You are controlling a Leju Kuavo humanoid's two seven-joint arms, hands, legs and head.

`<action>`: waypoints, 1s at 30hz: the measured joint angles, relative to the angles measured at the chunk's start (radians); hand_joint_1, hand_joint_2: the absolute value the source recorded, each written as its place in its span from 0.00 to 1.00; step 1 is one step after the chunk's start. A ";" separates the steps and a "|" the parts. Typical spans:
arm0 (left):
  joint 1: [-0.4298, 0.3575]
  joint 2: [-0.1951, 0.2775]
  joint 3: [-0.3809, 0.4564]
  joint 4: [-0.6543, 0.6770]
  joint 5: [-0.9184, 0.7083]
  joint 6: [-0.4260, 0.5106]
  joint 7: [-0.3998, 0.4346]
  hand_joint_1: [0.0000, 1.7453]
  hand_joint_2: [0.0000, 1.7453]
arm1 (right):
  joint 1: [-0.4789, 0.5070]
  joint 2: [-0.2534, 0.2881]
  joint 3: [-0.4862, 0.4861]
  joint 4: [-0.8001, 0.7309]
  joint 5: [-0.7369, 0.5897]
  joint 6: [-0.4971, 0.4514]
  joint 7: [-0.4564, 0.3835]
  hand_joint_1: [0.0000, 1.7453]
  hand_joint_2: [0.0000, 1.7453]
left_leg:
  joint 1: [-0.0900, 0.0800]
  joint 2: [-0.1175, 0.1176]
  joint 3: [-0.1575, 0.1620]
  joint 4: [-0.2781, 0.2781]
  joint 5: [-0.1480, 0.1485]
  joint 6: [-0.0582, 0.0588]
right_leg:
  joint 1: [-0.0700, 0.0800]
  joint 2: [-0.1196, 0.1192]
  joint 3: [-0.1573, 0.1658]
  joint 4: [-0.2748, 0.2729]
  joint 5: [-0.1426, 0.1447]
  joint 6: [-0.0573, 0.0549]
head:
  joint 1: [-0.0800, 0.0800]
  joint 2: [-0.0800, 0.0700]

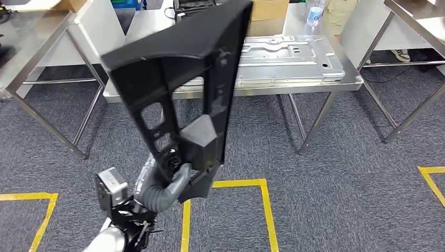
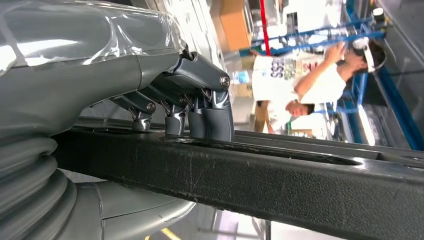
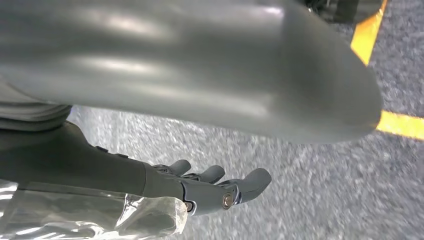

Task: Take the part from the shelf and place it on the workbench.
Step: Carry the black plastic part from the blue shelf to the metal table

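Gripping the black part [image 1: 183,89] low, the left hand [image 1: 170,181] raises it.

Black part [image 1: 178,84], grey speckled carpet [image 1: 346,199] with yellow lines [image 1: 265,205].

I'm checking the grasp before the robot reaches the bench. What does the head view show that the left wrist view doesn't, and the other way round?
Clearer in the head view: the steel workbench ahead, a grey metal panel lying on it, a water bottle behind, and yellow floor tape on the carpet.

Left wrist view alone: the fingers hooked over a bar of the part, and a person in a white shirt by blue racks.

Both: the left hand holding the black part above the floor.
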 joint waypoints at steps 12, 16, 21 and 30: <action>0.033 0.076 0.070 -0.110 -0.089 0.015 0.106 1.00 1.00 | -0.002 0.017 0.040 -0.001 -0.008 0.036 0.024 0.00 0.00 | -0.013 -0.006 0.009 -0.059 0.056 0.022 | 0.019 0.017 0.004 0.003 -0.007 -0.005 | -0.002 0.000; 0.018 0.076 0.065 -0.120 -0.096 0.015 0.139 1.00 1.00 | -0.001 0.017 0.041 -0.001 -0.018 0.059 0.015 0.00 0.00 | -0.006 -0.001 0.013 -0.064 0.061 0.037 | 0.013 0.011 -0.040 0.112 -0.076 0.015 | 0.000 0.000; 0.017 0.078 0.057 -0.140 -0.095 0.028 0.165 1.00 1.00 | 0.003 0.025 0.042 -0.001 -0.004 0.067 0.009 0.00 0.00 | -0.002 0.000 0.015 -0.063 0.059 0.038 | 0.000 0.007 -0.119 0.279 -0.120 0.030 | 0.002 0.000; 0.032 0.124 0.060 -0.222 -0.094 0.057 0.221 1.00 1.00 | 0.003 0.054 0.056 -0.001 0.013 0.060 0.002 0.00 0.00 | 0.005 -0.002 0.005 -0.032 0.032 -0.007 | -0.003 0.000 0.005 0.015 -0.015 0.000 | 0.001 0.000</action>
